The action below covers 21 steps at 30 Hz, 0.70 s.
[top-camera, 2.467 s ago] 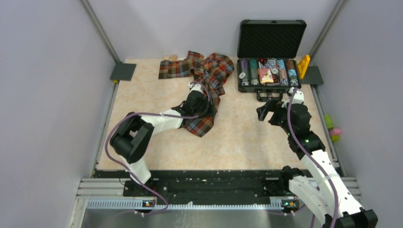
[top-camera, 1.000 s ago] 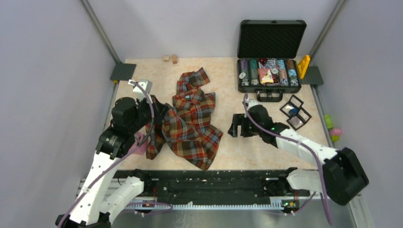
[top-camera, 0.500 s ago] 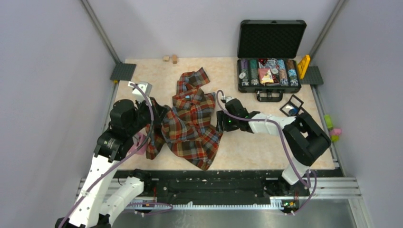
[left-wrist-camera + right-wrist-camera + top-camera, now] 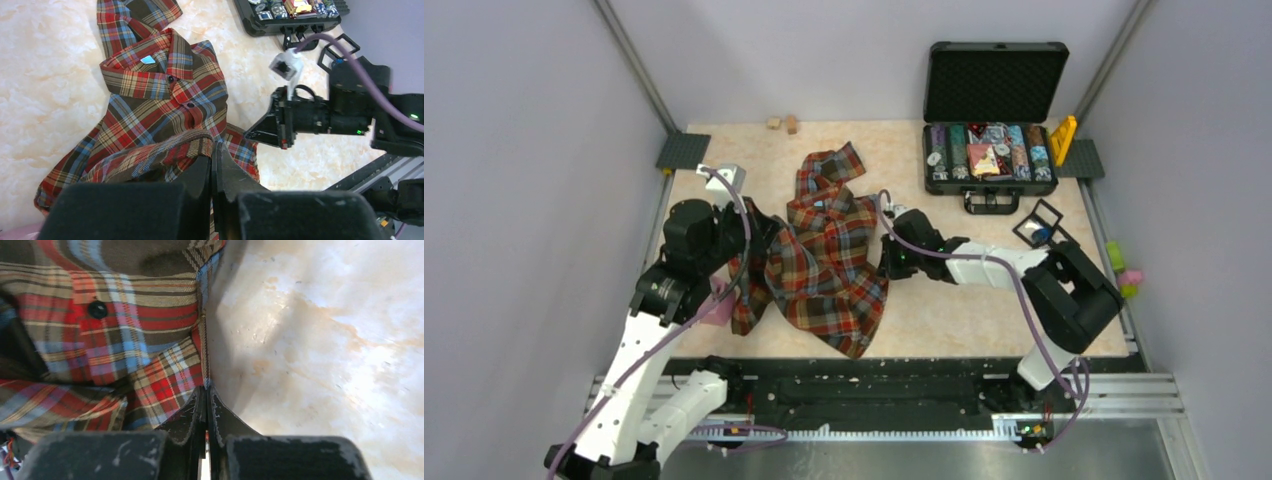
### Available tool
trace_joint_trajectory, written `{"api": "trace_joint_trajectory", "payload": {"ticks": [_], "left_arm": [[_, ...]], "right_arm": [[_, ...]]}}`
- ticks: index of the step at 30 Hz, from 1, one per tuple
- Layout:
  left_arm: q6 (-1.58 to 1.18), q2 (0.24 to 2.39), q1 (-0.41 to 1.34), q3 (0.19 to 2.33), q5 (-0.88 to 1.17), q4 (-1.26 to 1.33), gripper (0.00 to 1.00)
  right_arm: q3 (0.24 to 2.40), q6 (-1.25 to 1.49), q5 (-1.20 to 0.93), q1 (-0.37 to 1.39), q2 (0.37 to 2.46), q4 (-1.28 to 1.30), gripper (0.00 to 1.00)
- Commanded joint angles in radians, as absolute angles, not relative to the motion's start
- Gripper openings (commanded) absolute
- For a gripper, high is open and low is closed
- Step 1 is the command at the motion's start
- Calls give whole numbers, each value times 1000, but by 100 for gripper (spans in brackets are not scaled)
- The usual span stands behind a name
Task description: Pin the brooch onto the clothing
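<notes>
The plaid shirt (image 4: 829,255) lies rumpled, front up (collar toward the far end), 1 cuff lifted.

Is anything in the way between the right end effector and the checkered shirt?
Nothing visible is. The right end effector is at the shirt with no gap between them. Its fingertips are shut on the shirt's edge, beside the bare table.

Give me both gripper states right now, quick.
Left gripper: closed, pinching a fold of the shirt.
Right gripper: closed on the shirt's edge.
</notes>
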<state>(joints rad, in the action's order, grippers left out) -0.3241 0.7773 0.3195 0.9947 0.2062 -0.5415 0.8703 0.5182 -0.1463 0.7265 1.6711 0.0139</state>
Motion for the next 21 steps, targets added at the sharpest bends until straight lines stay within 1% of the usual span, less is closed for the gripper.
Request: {"api": "trace_joint_trajectory", "payload": {"ticks": [1,4,7,10,13,14,16,18,19,21], "left_arm": [[-389,856,272,1042,218,-417,0],[-428,981,172,1158,247,-361,0],[-533,1115,36,1319,339,-296,0],[-604,1253,-73,1523,389,-220,0],[-654,1413,-150,1825,468,-169,0],[-673,1466,-167,1917,496,-152,0],[-712,1554,-193,2075,557,-113,0],[-775,1633,-222,2205,610,-85,0],[-815,1651,-235,2247,636,-62,0],[-866,1649,-255,2262,665,-15,0]], "right_arm": [[951,511,-13,712,1446,72,0],[1110,484,-4,617,1348,119,0],[1339,465,-66,482,1351,157,0],[1653,459,-146,365,1432,182,0],[2007,416,-167,320,1565,218,0],[2163,402,-175,309,1608,236,0],[2339,406,-182,280,1674,262,0],[2413,431,-198,249,1693,249,0],[2406,440,-199,239,1681,226,0],[2348,440,-192,230,1630,159,0]]}}
